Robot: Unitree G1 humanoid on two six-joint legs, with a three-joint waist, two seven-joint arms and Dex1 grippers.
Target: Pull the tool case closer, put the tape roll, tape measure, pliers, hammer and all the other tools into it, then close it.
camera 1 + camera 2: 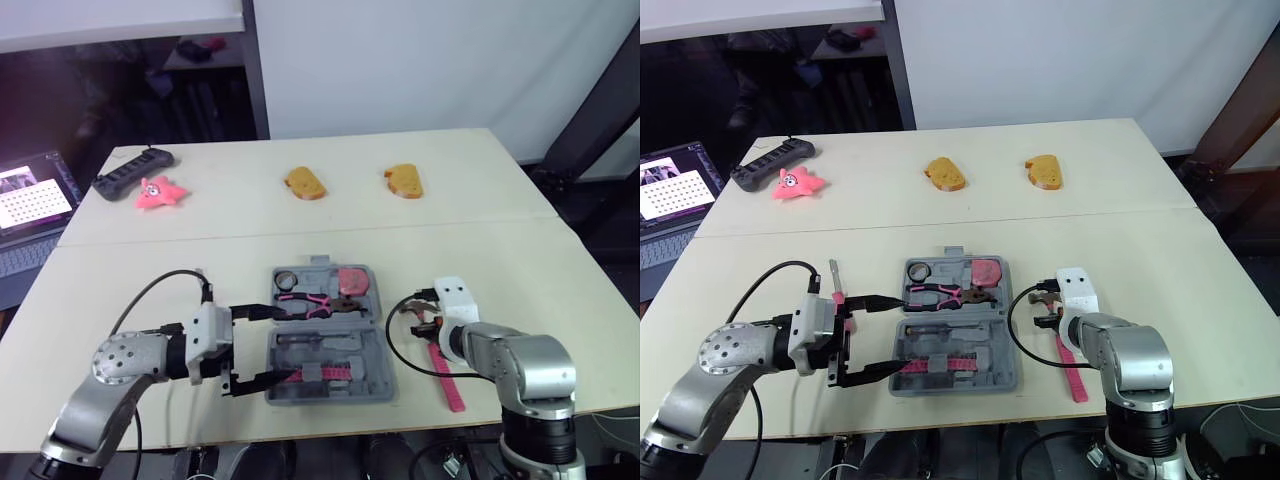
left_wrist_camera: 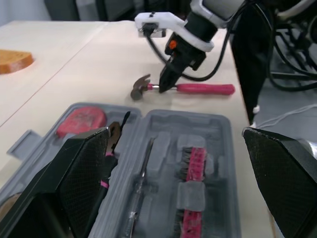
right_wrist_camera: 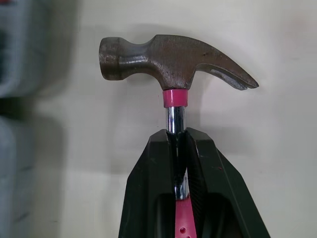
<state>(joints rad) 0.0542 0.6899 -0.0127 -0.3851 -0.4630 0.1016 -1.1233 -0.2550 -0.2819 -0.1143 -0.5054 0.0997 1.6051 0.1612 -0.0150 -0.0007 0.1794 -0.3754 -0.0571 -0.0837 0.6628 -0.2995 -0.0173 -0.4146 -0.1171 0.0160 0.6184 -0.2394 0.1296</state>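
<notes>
The right claw (image 3: 174,136) is clamping the hammer (image 3: 173,57) by its metal neck, on the table (image 1: 300,240) just right of the open case (image 1: 380,388) — it is about to open and let go, with the hammer staying on the table. The left claw (image 1: 280,345) is gaping wide at the case's left edge.

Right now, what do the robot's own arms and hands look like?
The left arm and right arm are rounded silver-grey metal segments. Each wrist carries a pale boxy housing with a black cable looping to it. The left hand and right hand each have two black wedge-shaped fingers with a finely textured surface.
</notes>
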